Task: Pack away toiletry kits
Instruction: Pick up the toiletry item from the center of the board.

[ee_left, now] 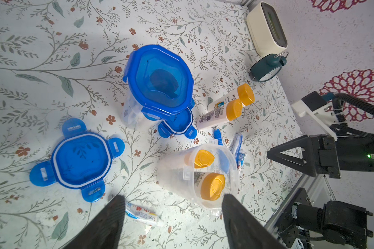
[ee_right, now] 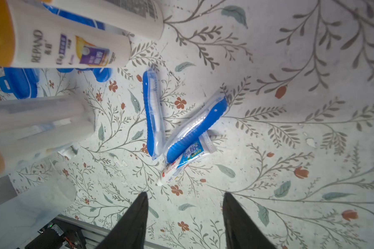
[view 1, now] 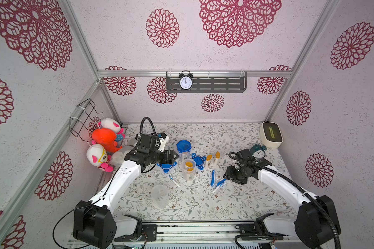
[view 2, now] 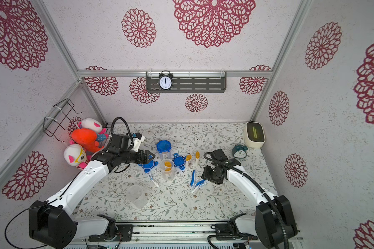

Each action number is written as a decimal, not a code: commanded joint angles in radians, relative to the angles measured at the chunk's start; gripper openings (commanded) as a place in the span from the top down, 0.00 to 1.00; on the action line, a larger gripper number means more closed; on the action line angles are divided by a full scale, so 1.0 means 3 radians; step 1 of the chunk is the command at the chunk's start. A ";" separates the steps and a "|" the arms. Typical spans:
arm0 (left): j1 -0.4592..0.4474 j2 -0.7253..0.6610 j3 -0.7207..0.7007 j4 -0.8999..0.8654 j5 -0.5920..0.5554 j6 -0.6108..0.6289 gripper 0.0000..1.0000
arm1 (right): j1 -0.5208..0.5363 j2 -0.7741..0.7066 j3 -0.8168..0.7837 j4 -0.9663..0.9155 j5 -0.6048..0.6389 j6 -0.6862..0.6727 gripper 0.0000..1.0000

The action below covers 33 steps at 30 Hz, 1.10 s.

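The clear plastic cup (ee_left: 194,179) stands mid-table (view 1: 203,204) and holds two smooth white orange-capped bottles (ee_left: 212,186) (no lid on it). Blue toothbrushes (ee_right: 152,114) in glossy wrappers lie beside. The left gripper (ee_left: 173,197) and the right gripper (ee_right: 185,194) both have fingers apart, empty.

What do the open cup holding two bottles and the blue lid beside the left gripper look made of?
Open cup: likely frosted clear plastic; the bottles show through its wall. Blue lid: probably glossy translucent plastic; the tablecloth pattern shows through. Its white ring may be a rubber seal.
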 commanded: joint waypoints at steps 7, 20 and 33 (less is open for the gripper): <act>0.0009 -0.0063 -0.0009 0.0034 0.0119 0.0014 0.25 | -0.0049 0.0485 -0.0007 0.0506 -0.0088 0.0460 0.57; 0.0011 -0.0102 -0.0017 0.0072 0.0360 0.0070 0.25 | -0.0115 0.1096 0.0284 0.0340 0.0203 0.0759 0.61; 0.0002 -0.0052 0.0022 0.0089 0.1258 0.0180 0.27 | -0.0134 0.1448 0.0567 0.0076 0.0225 0.0678 0.60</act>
